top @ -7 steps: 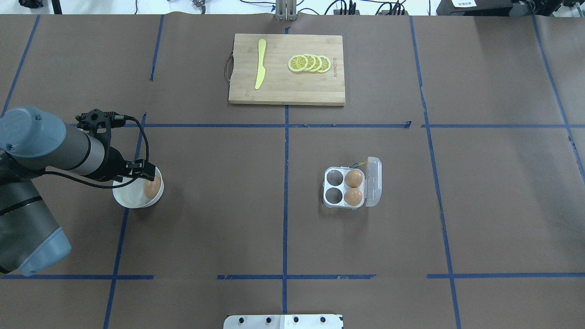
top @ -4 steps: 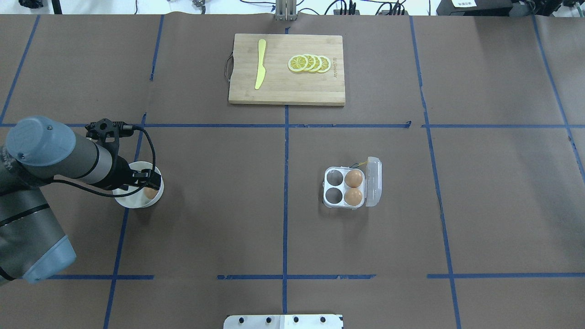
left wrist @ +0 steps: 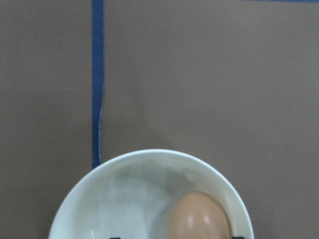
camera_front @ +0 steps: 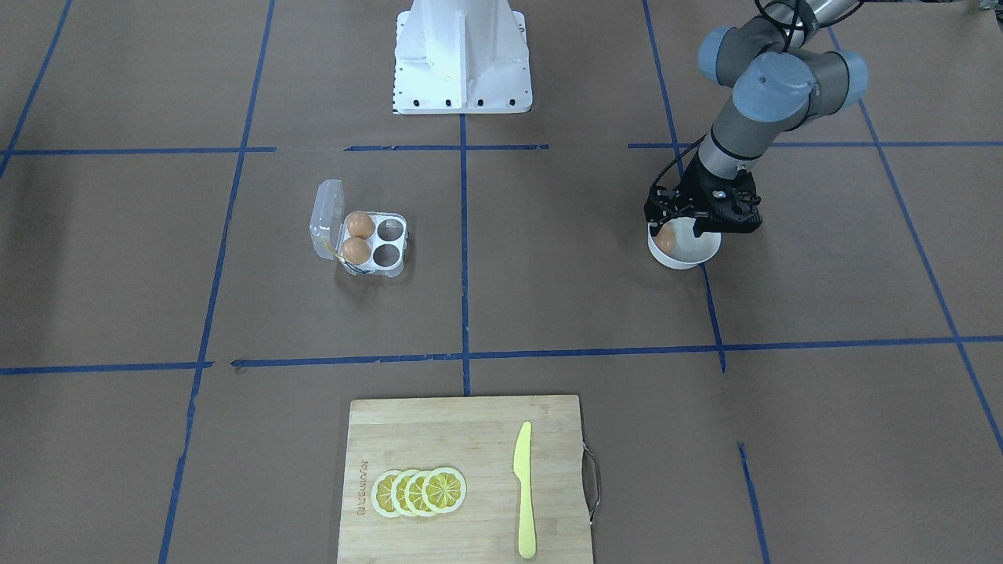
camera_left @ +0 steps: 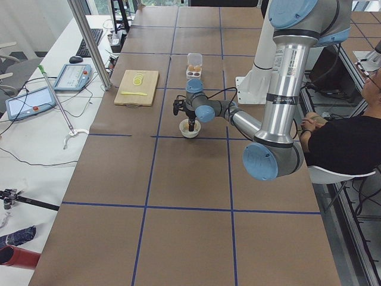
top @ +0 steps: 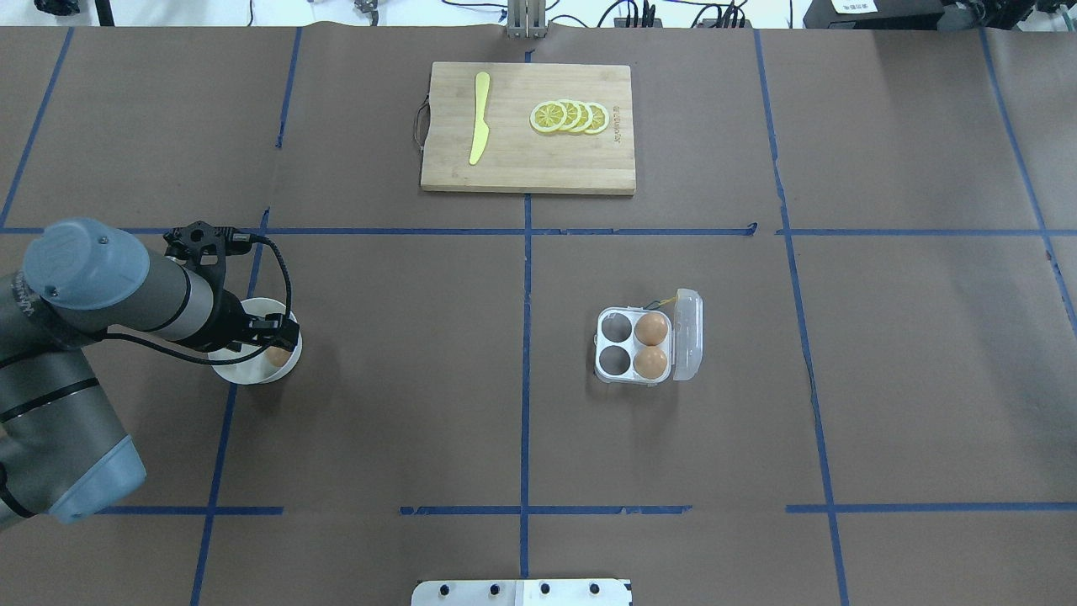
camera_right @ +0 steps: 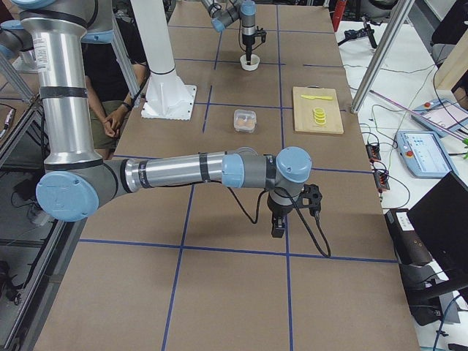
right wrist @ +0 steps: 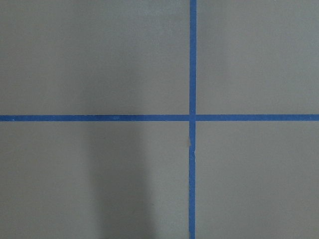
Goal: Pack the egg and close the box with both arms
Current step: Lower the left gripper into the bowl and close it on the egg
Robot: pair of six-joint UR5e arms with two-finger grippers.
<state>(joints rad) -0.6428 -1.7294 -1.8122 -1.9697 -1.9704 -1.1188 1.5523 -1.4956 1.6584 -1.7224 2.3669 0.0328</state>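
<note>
Hanging at the bowl (left wrist: 149, 152), the left tool (left wrist: 175, 236) was spread around the egg (left wrist: 198, 216) inside. The right tool (camera_right: 278, 231) was open and empty.

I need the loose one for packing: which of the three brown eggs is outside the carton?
The egg in the white bowl, at the left pincer; the other two eggs sit in the egg carton, beside its lid.
</note>
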